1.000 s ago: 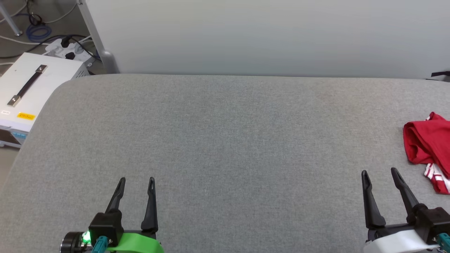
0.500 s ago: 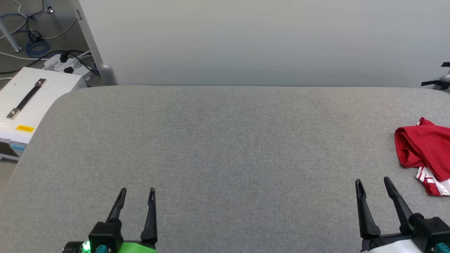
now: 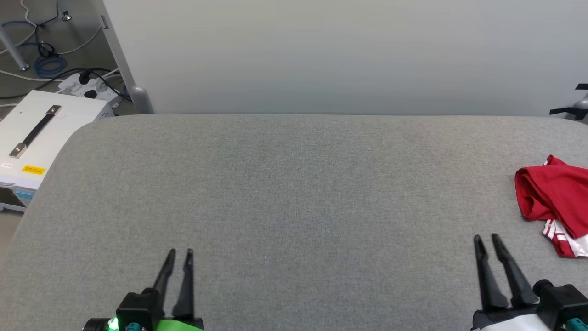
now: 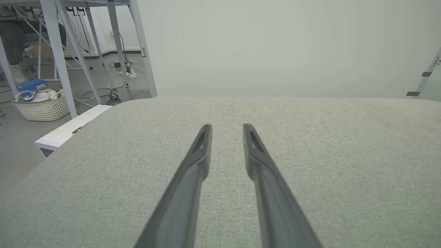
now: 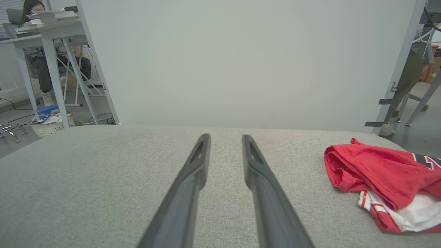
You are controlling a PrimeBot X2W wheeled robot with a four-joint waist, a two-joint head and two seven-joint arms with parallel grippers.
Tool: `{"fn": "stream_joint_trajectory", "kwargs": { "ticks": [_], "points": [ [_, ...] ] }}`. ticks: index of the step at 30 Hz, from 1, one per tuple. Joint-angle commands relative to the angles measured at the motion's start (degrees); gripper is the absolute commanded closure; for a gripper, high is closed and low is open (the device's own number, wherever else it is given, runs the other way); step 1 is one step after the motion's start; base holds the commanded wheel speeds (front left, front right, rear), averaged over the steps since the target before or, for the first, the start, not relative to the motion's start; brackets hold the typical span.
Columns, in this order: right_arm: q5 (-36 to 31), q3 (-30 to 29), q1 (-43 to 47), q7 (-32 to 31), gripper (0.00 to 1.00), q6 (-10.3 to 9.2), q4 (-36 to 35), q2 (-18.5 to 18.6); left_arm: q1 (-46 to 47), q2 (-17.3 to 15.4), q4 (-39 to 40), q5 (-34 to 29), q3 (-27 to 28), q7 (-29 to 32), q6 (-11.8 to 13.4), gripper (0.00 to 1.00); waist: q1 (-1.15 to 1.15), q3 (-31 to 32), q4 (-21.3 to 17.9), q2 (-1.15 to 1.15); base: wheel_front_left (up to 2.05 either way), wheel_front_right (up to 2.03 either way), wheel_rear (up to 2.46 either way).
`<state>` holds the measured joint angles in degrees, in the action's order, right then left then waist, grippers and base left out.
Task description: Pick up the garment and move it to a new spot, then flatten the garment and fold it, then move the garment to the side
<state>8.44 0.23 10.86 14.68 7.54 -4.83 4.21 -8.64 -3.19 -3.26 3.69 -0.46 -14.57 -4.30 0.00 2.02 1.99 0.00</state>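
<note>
Grey woven fabric covers the broad table [image 3: 294,184] before the two-armed robot, with a plain white partition panel [image 3: 321,55] standing along the far edge. The garment [image 3: 551,197], a red jersey T-shirt, lies in a crumpled heap at the table's far right, partly cut off by the head view's right edge. White cloth and red-and-white stripe trim spill out on its near side. The right wrist view catches a scrap of black lettering outlined in white at the heap's right end.

The right gripper [image 3: 486,238] hovers well above the table at the lower right, near the jersey but apart from it. The shirt lies ahead of it and to its right. Its two long dark fingers are parted by a narrow gap and hold nothing. The left gripper [image 3: 180,253], on a green-trimmed wrist at the lower left, points the same way over bare fabric, well apart from the shirt. Its fingers are likewise slightly spread and empty.

Off the table's left corner, a white equipment case [image 3: 46,128] with a black strap handle sits on the floor beside a power strip [image 3: 87,82] and loose cables. In the left wrist view a pale laundry basket [image 4: 43,106] stands farther back among metal desk legs, and the right wrist view shows a person [image 5: 41,65] seated at a desk.
</note>
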Motion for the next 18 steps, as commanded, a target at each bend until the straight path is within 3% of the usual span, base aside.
{"fn": "stream_joint_trajectory", "kwargs": {
  "ticks": [1, 18],
  "points": [
    [0.0, 0.0, 0.0, 0.0, 1.0, 0.0, 0.0, 0.0, 0.0, 0.0, 0.0, 0.0, 0.0, 0.0, 0.0, 1.0, 0.0, 0.0, 0.0, 0.0, 0.0, 0.0, 0.0],
    [-1.0, 0.0, -1.3, -1.9, 1.0, -0.01, 0.6, -0.2, 1.1, 0.0, 0.4, -0.5, 0.1, 1.8, 0.5, 1.0, 0.0, -0.2, -0.2, 0.0, 0.0, 0.0, 0.0]
  ]
}}
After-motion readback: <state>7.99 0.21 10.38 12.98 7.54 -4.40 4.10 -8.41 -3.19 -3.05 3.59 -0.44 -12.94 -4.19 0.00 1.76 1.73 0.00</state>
